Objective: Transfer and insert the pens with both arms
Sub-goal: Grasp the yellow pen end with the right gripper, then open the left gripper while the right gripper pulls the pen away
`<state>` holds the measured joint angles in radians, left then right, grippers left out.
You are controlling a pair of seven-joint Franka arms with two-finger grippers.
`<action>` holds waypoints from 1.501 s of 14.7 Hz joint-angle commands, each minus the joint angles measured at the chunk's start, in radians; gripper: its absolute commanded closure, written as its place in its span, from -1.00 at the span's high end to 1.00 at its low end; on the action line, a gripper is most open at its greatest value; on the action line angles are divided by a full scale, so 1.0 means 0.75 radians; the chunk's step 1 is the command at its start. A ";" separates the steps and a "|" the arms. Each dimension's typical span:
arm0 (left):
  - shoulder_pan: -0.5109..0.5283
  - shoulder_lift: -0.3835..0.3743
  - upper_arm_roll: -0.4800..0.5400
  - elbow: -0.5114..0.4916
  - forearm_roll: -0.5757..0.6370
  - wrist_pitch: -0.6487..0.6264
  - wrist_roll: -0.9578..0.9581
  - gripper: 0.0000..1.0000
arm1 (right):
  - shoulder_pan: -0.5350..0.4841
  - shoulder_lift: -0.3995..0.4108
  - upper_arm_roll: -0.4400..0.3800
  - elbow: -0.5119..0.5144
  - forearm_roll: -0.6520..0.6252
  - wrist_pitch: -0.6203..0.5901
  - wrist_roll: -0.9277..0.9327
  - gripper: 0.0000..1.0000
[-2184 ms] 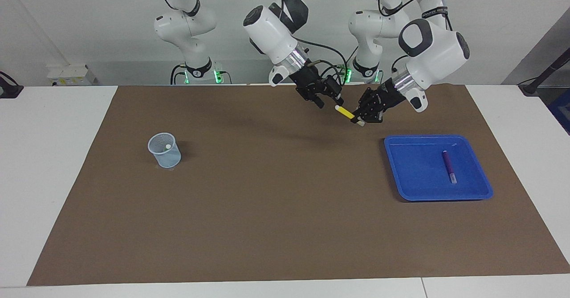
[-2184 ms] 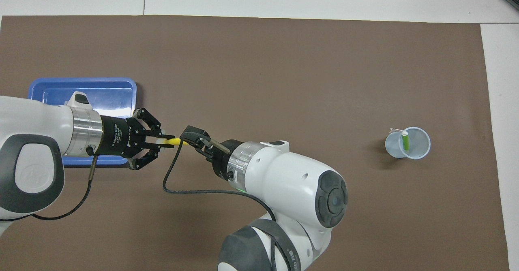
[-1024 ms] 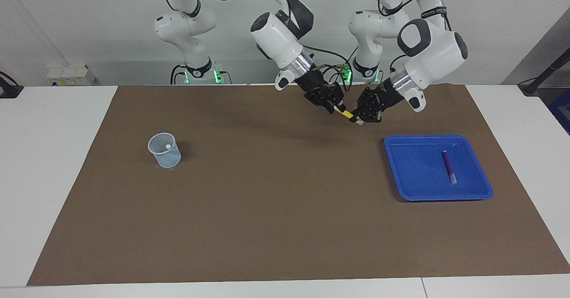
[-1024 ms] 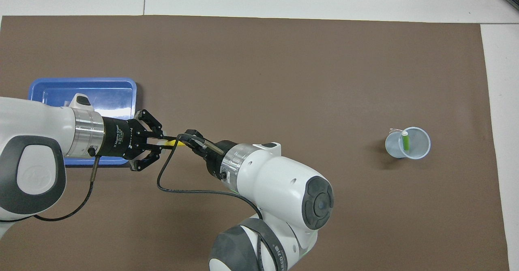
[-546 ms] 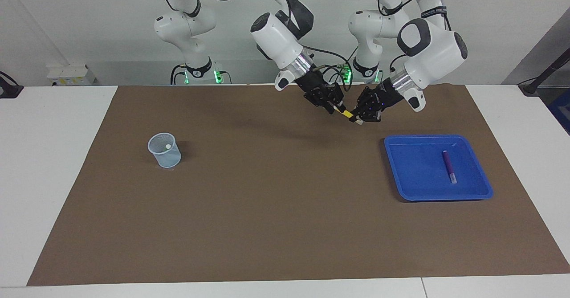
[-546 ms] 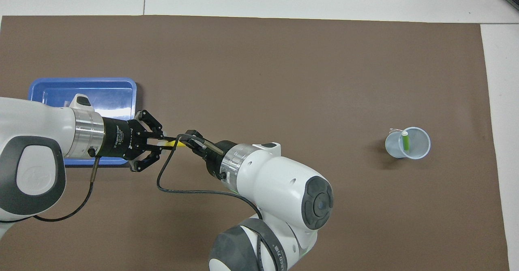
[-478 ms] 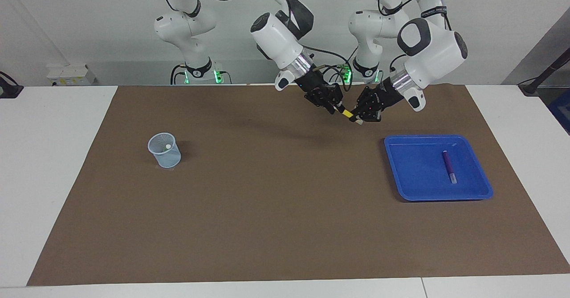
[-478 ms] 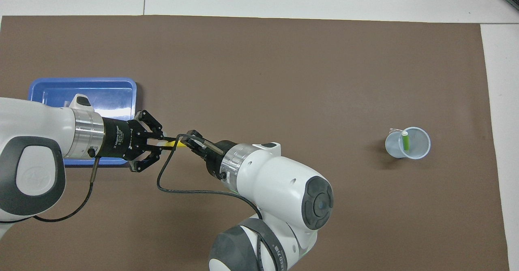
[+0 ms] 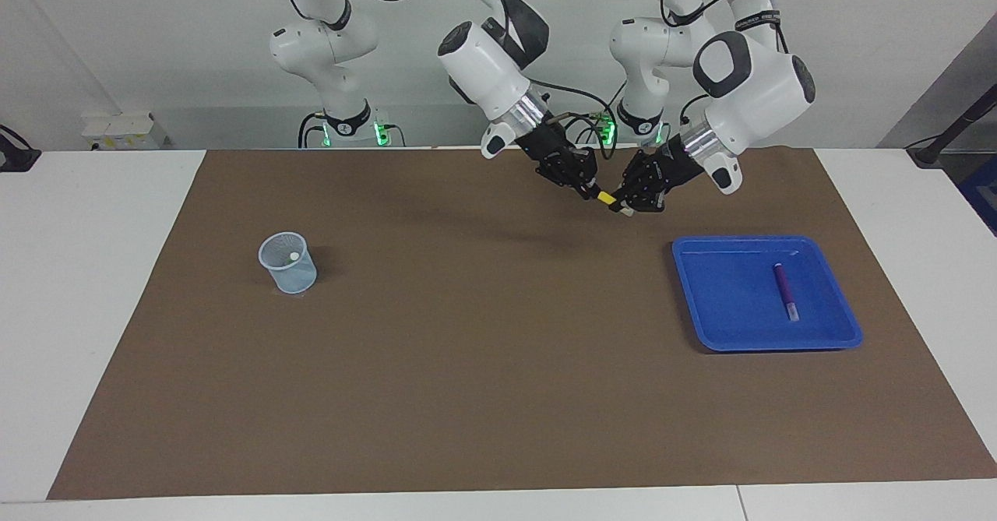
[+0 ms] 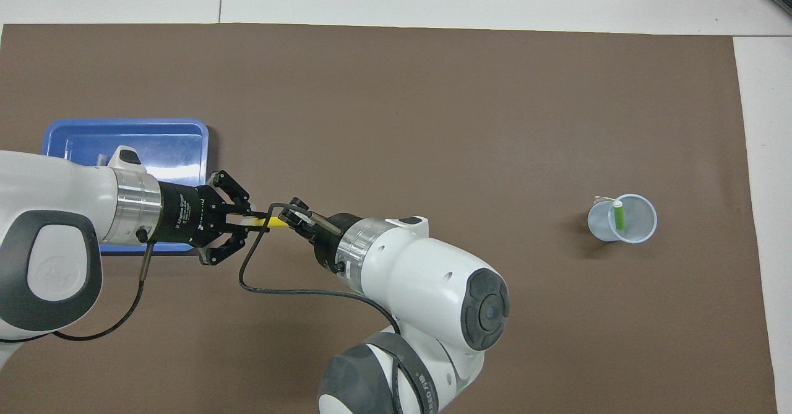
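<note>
Yellow pen [image 9: 604, 197] hangs in the air between the 2 arms, over the brown mat [image 9: 467, 350] at the robots' edge of the desk [image 9: 93, 272], just beside the blue tray [image 9: 849, 332]. Both sets of jaws are clamped on it at once: the left gripper [image 9: 628, 202] has 1 end, the right gripper [image 9: 588, 191] the other, so only a short yellow stretch shows between them. It looks like the middle of a handover, with the pen held at a slant and clear of the mat so that neither arm has to reach the whole way across.

Purple pen [image 9: 783, 290] lies flat in the tray, toward the left arm's end, waiting its turn. At the right arm's end stands a pale plastic cup [image 9: 288, 263] with the green pen [image 10: 617, 216] already leaning inside. That split explains the relay: the left arm is near the tray and the right arm near the cup. I'd guess the left jaws must let go next, and too early a pull could twist the pen.
</note>
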<state>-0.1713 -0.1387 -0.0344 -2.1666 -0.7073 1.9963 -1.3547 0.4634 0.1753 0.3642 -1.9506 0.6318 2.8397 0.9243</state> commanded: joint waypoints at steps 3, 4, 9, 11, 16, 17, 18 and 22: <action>-0.017 -0.052 0.017 -0.036 -0.020 -0.007 -0.012 -1.00 | -0.039 0.016 0.011 0.003 0.033 0.012 -0.079 -1.00; -0.019 -0.052 0.017 -0.038 -0.018 -0.007 0.008 -0.65 | -0.043 0.016 0.011 0.003 0.033 0.002 -0.091 -1.00; -0.025 -0.073 0.019 -0.038 -0.012 -0.007 0.059 1.00 | -0.104 0.002 0.005 -0.003 0.017 -0.155 -0.307 -1.00; -0.023 -0.075 0.021 -0.038 -0.008 -0.011 0.267 1.00 | -0.151 -0.015 0.001 -0.005 -0.022 -0.270 -0.408 -1.00; 0.075 -0.081 0.027 -0.036 0.165 -0.117 0.897 1.00 | -0.366 -0.058 0.005 0.007 -0.474 -0.732 -0.675 -1.00; 0.083 -0.081 0.027 -0.036 0.231 -0.127 1.050 1.00 | -0.401 -0.078 0.005 0.013 -0.486 -0.816 -0.771 -1.00; 0.107 -0.081 0.027 -0.036 0.286 -0.130 1.183 1.00 | -0.442 -0.109 0.005 0.022 -0.488 -0.910 -0.861 -1.00; 0.181 -0.075 0.029 -0.022 0.548 -0.134 1.705 1.00 | -0.620 -0.240 0.003 0.022 -0.503 -1.249 -1.195 -1.00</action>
<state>-0.0594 -0.1694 -0.0094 -2.1682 -0.3790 1.9088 -0.2450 0.0573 0.0545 0.3560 -1.9225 0.2822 2.0014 0.1293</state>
